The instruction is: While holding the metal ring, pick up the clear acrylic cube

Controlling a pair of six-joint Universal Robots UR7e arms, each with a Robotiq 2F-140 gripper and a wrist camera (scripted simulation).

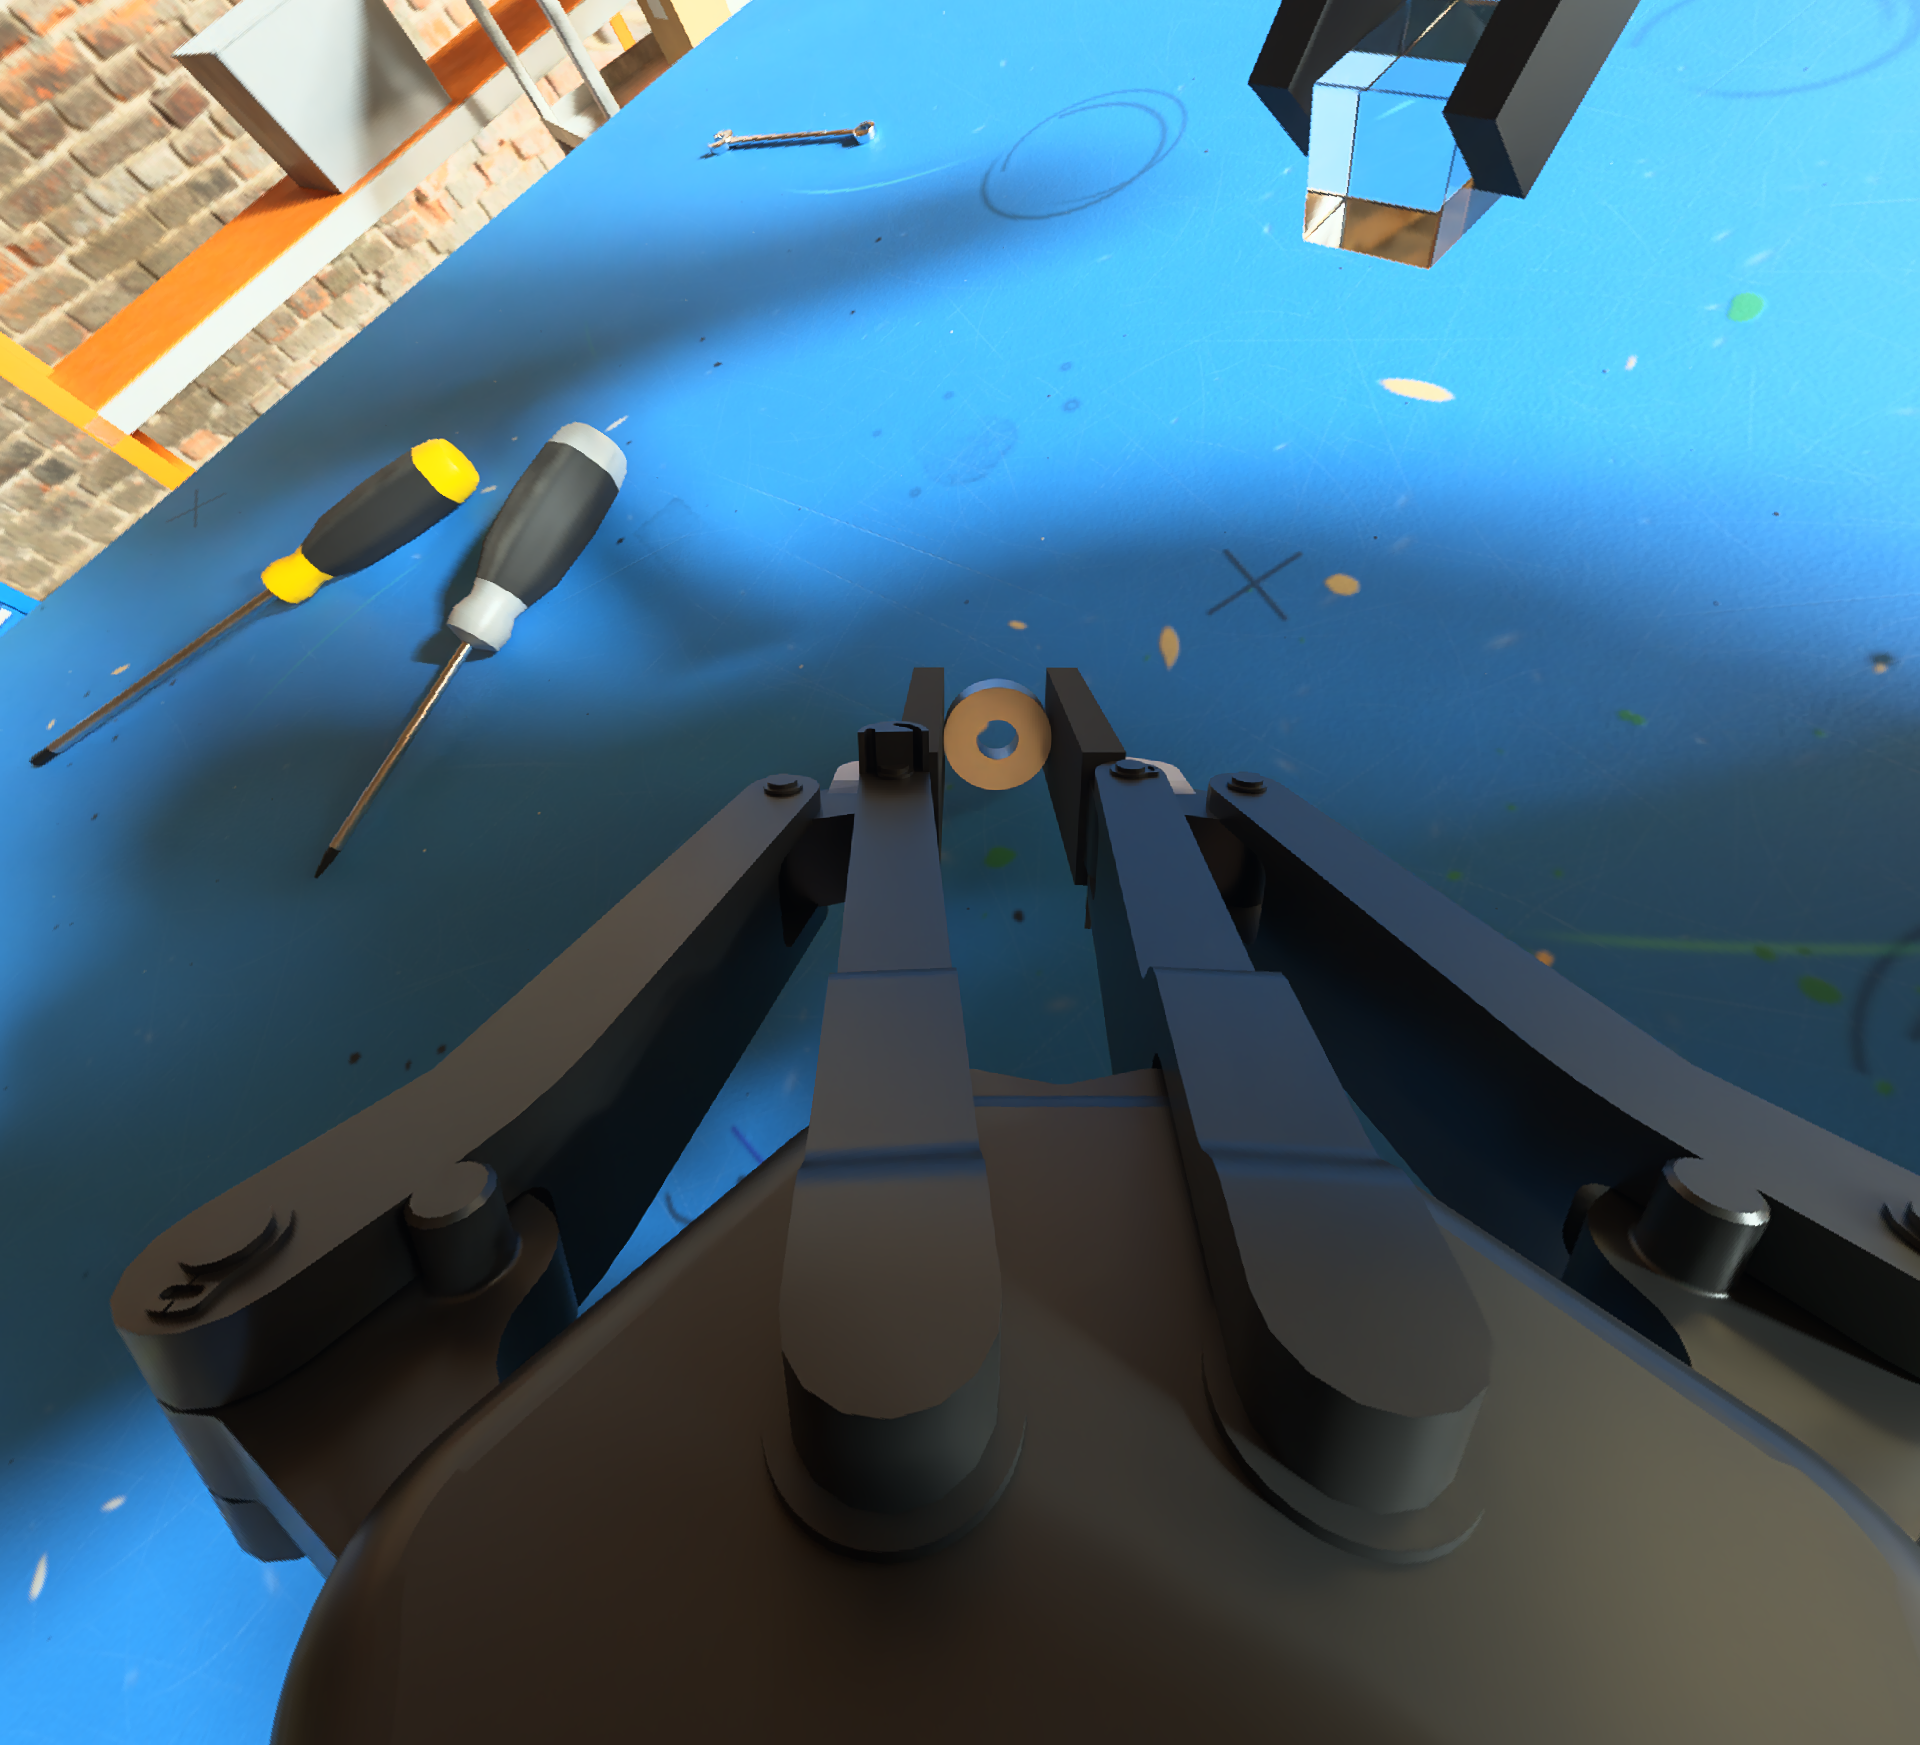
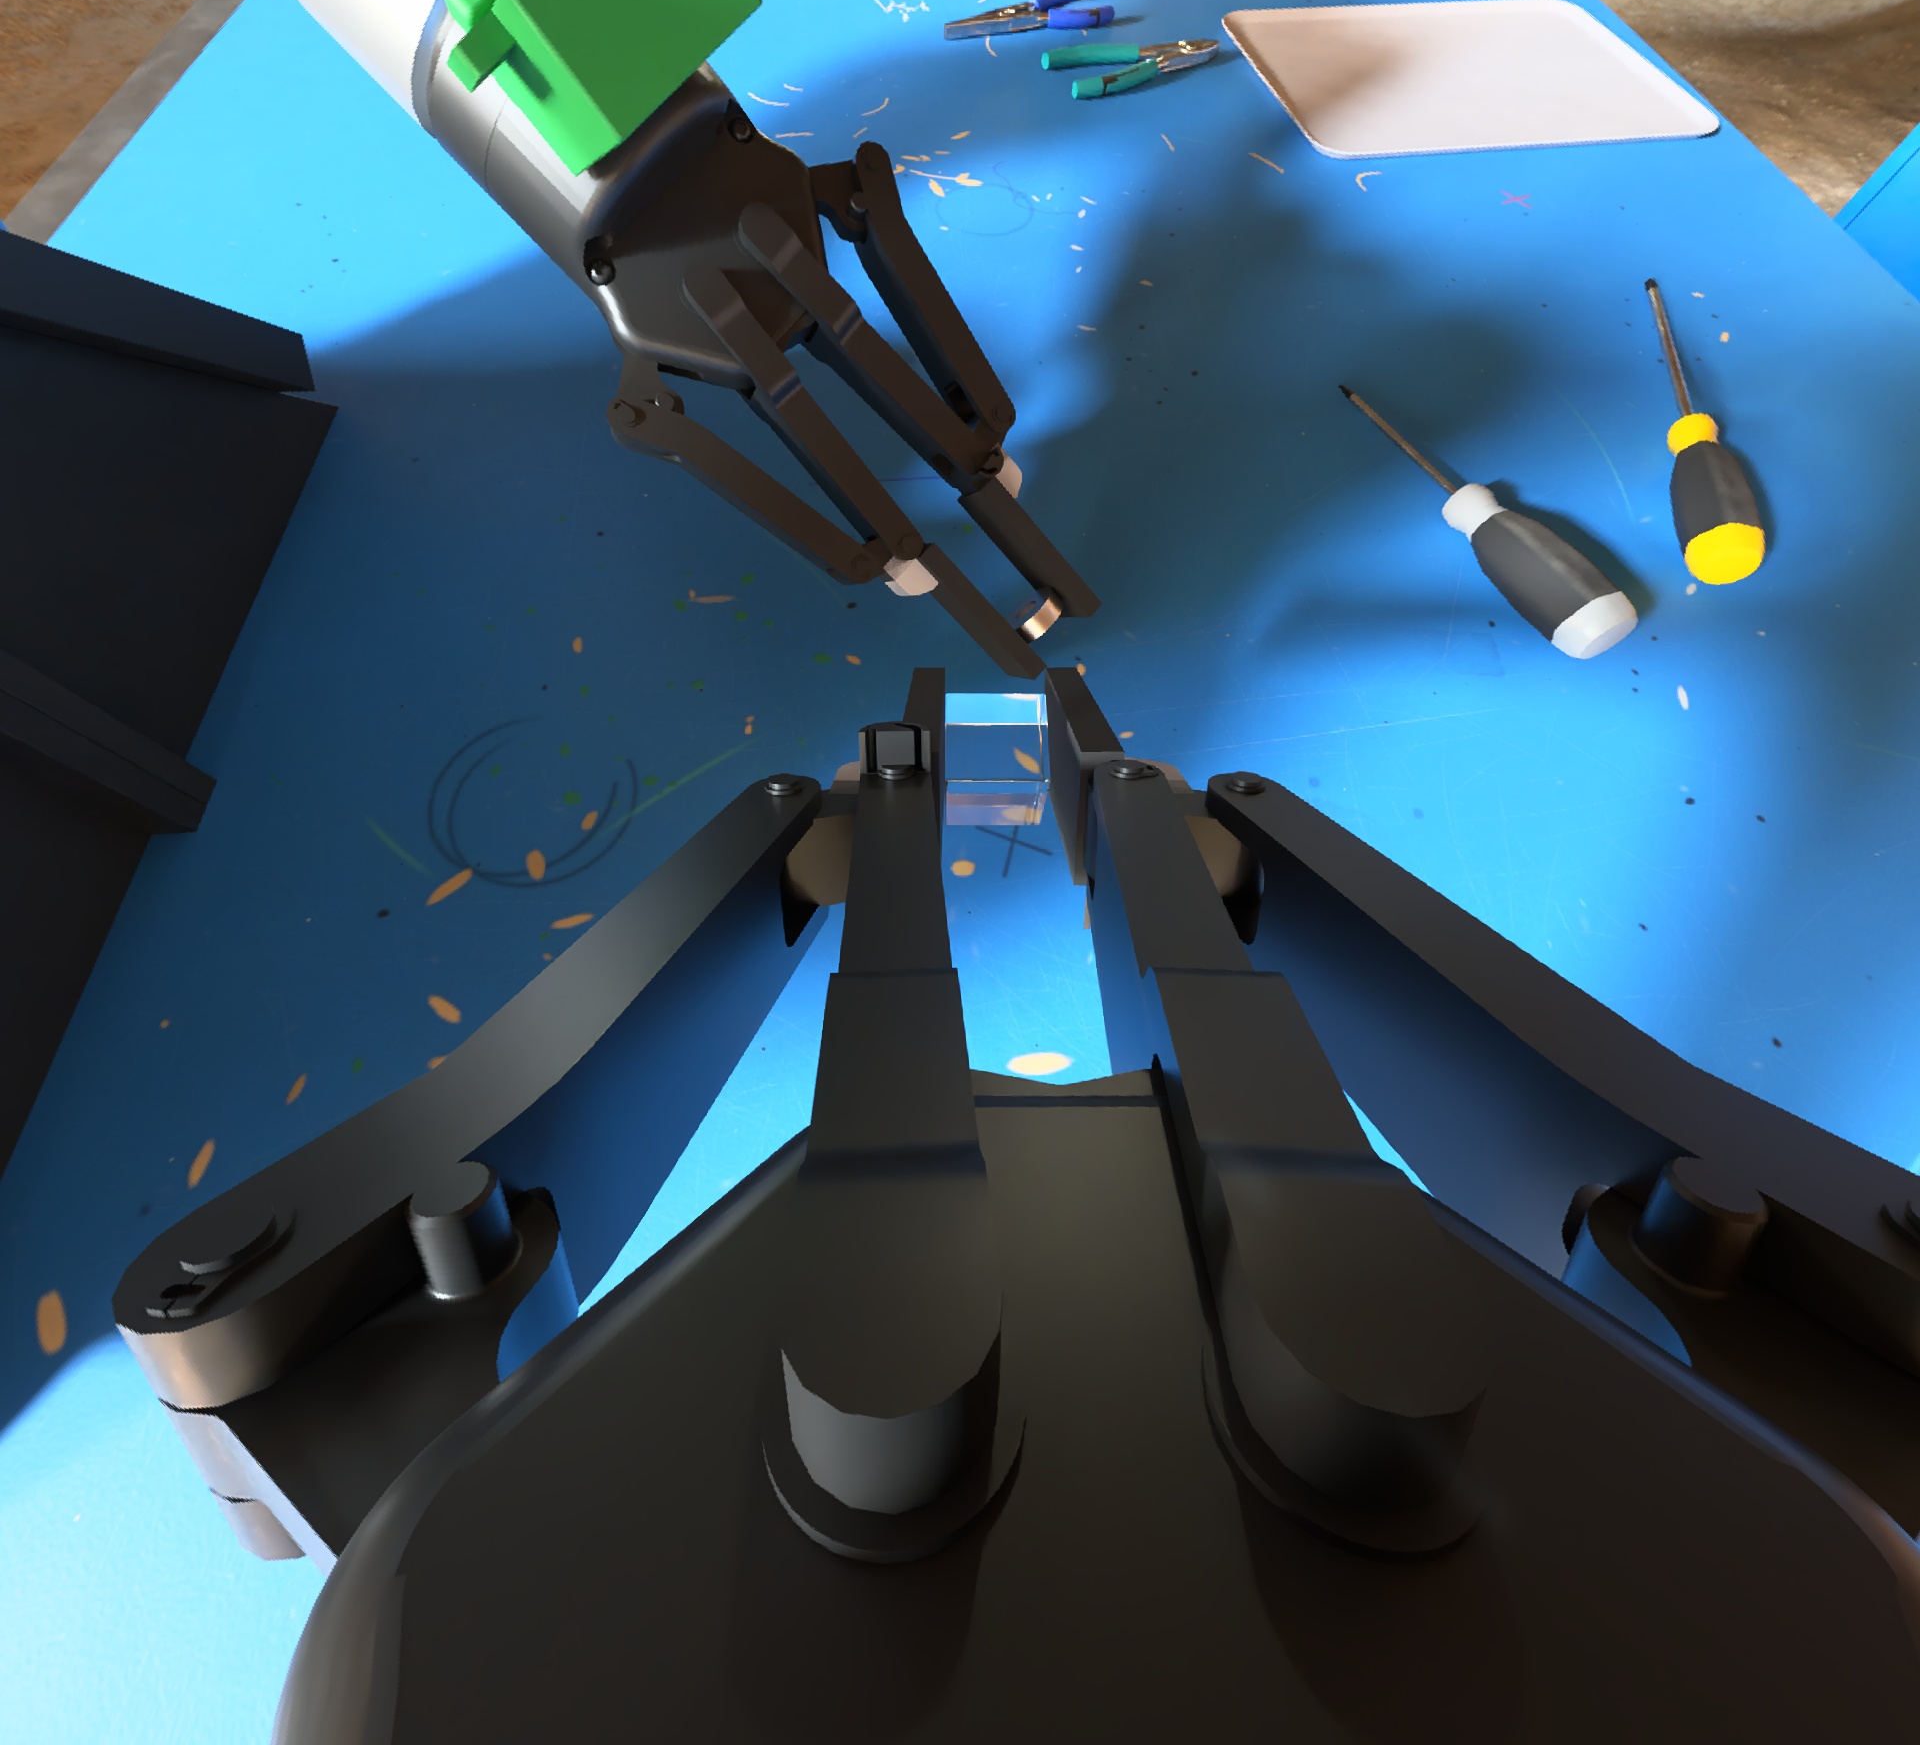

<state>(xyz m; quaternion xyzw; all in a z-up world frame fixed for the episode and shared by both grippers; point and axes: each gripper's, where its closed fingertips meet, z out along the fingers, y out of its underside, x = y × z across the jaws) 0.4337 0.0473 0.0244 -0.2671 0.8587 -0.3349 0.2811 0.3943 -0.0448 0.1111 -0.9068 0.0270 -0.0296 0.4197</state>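
My left gripper (image 1: 997,719) is shut on a small metal ring (image 1: 995,735) and holds it above the blue table (image 1: 935,407). The ring also shows in the right wrist view (image 2: 1037,615), between the left gripper's fingertips (image 2: 1039,630). My right gripper (image 2: 995,719) is shut on the clear acrylic cube (image 2: 992,753). In the left wrist view the cube (image 1: 1377,157) hangs between the right gripper's black fingers (image 1: 1382,95), lifted off the table at the upper right.
Two screwdrivers, one yellow-tipped (image 1: 364,516) and one grey (image 1: 540,542), lie at the left. A small wrench (image 1: 795,135) lies farther off. Two pliers (image 2: 1127,66) and a white tray (image 2: 1465,74) sit at the table's far side. A dark box (image 2: 114,552) stands at the left.
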